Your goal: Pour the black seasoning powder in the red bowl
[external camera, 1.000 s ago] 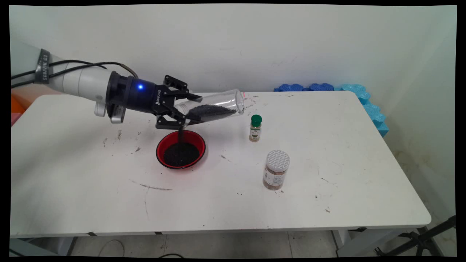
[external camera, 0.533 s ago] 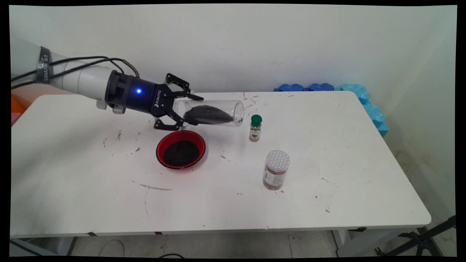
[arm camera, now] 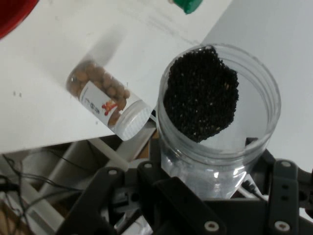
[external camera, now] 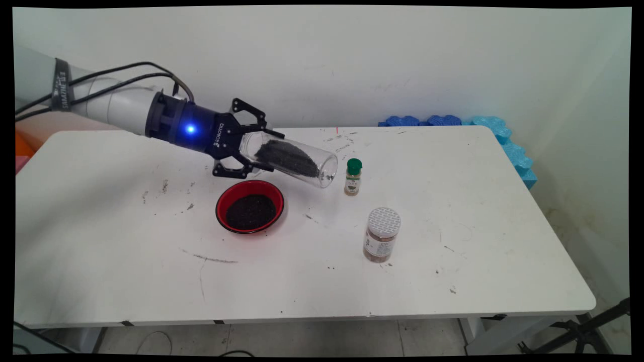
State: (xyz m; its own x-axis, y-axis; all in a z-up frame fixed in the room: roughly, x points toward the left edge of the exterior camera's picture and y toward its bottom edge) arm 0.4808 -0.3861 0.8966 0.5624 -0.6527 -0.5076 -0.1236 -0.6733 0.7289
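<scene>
My gripper (external camera: 265,151) is shut on a clear plastic jar (external camera: 297,160) partly filled with black grains, held above the table's back left. The jar slants with its closed end lower, to the right, and its open mouth up by my hand. In the hand view the grains lie heaped in the jar (arm camera: 205,98), which sits in the gripper (arm camera: 210,200). Just below and in front stands a red bowl (external camera: 250,206) holding black grains, apart from the jar; its rim (arm camera: 10,14) shows in the hand view's corner.
A small green-capped spice bottle (external camera: 353,177) stands right beside the jar's lower end. A white-lidded jar of brown nuts (external camera: 382,241) (arm camera: 107,100) stands nearer the front. Blue foam pieces (external camera: 453,120) lie at the table's back right edge.
The jar has swung from mouth-down over the bowl to closed end down. The stream of grains into the bowl has stopped. My hand has risen slightly.
</scene>
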